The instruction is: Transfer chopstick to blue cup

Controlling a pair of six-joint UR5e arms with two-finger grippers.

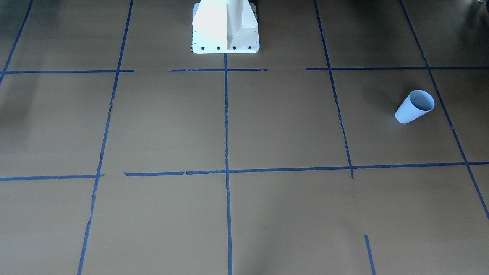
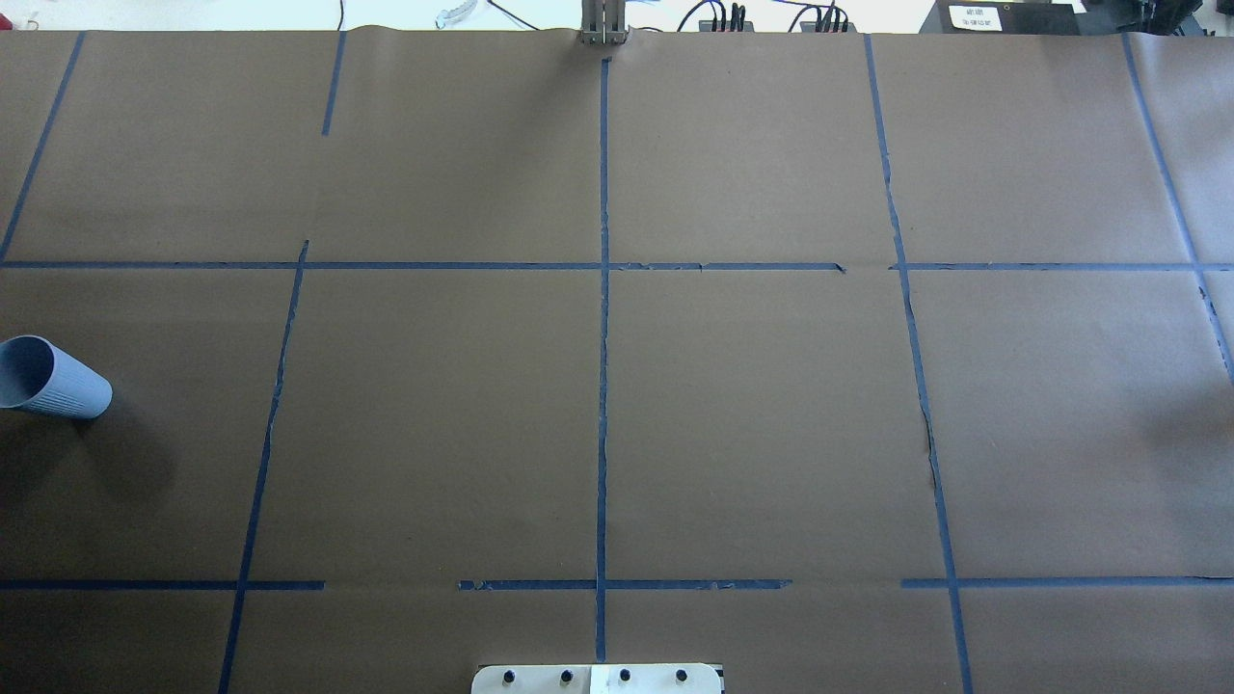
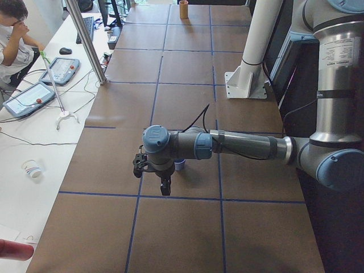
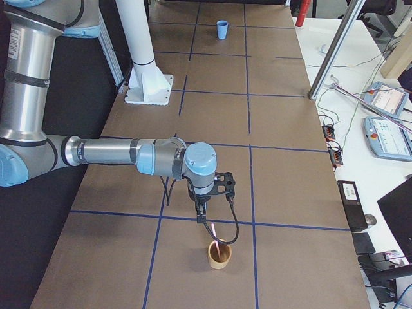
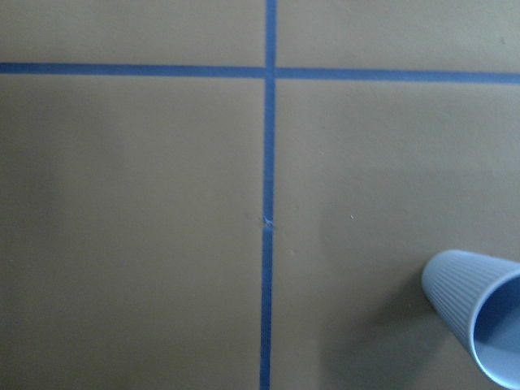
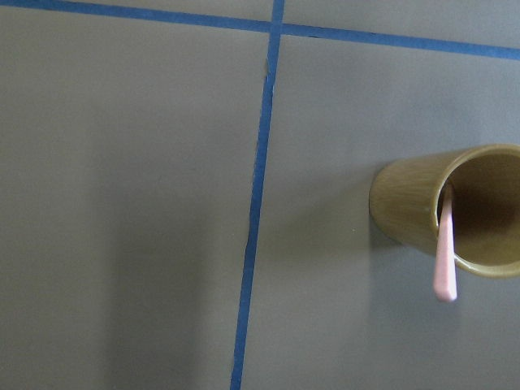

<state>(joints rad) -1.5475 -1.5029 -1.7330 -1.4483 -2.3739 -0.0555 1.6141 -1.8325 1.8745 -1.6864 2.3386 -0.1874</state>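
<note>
The pink chopstick (image 6: 444, 256) stands in a tan cup (image 6: 410, 215), leaning on its rim; the exterior right view shows the chopstick (image 4: 214, 233) too. The pale blue cup (image 1: 414, 106) stands upright near the table's end on my left, also seen as the blue cup (image 2: 48, 378) and the blue cup (image 5: 479, 321). My left gripper (image 3: 165, 187) hangs just beside the blue cup (image 3: 180, 165). Just above the chopstick's top hangs my right gripper (image 4: 201, 212). Neither wrist view shows fingers, so I cannot tell whether either gripper is open or shut.
Brown paper with blue tape lines (image 2: 603, 386) covers the table. The white robot base (image 1: 225, 28) stands at the robot's edge. A person sits at a side bench (image 3: 34, 96) with tablets and cables. Another view shows the same bench (image 4: 380, 129) and gear.
</note>
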